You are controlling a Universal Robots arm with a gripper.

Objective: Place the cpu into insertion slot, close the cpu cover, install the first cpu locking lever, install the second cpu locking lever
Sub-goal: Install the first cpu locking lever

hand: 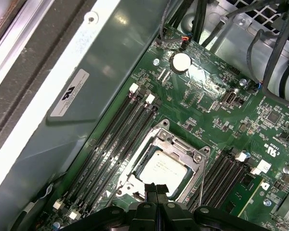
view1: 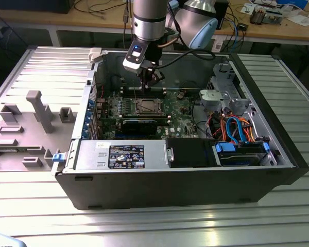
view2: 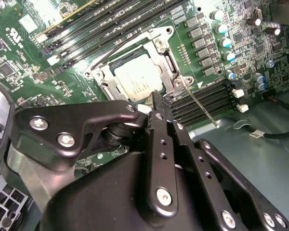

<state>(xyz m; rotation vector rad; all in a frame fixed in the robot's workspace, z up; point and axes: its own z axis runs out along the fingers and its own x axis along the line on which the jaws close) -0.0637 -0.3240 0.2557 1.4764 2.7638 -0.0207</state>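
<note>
Exterior view: open pc case (view1: 278,128) sits mid-surface (view1: 144,226), with a grey fixture tray (view1: 26,123) beside it on the exterior view's left. Arm (view1: 147,20) drops in from the surface's back edge. Gripper (view1: 147,82) hangs over the green board (view1: 177,110), near the case's back wall and above the cpu (view1: 146,106), which lies mid-board. Long black card (view1: 139,124) sits just in front of the socket, power supply (view1: 118,154) runs along the case's front edge, blue cables (view1: 237,128) are at the exterior view's right end. Jaw tip straight above the socket's back edge. Second wrist view: cpu (view2: 135,82) is seated in the insertion slot (view2: 102,81), cpu cover (view2: 164,52) folded down over it, chip top showing through the window. Jaws clenched together, nothing between them, tip at the cover's near edge; contact, can't tell. One wire lever (view2: 202,107) sticks out slantwise from the socket corner across the memory slots (view2: 207,98) toward the board edge, not lying along the frame. Other lever (view2: 120,48) runs along the opposite side; latched or not, can't tell. First wrist view: cpu (hand: 166,168) sits under the cover (hand: 180,139). Memory slots (hand: 118,142) flank both sides tight to the rim, grey case wall (hand: 82,110) is just past the outer bank, coin cell (hand: 181,61) near the board's edge, cables (hand: 279,53) beyond it.
</note>
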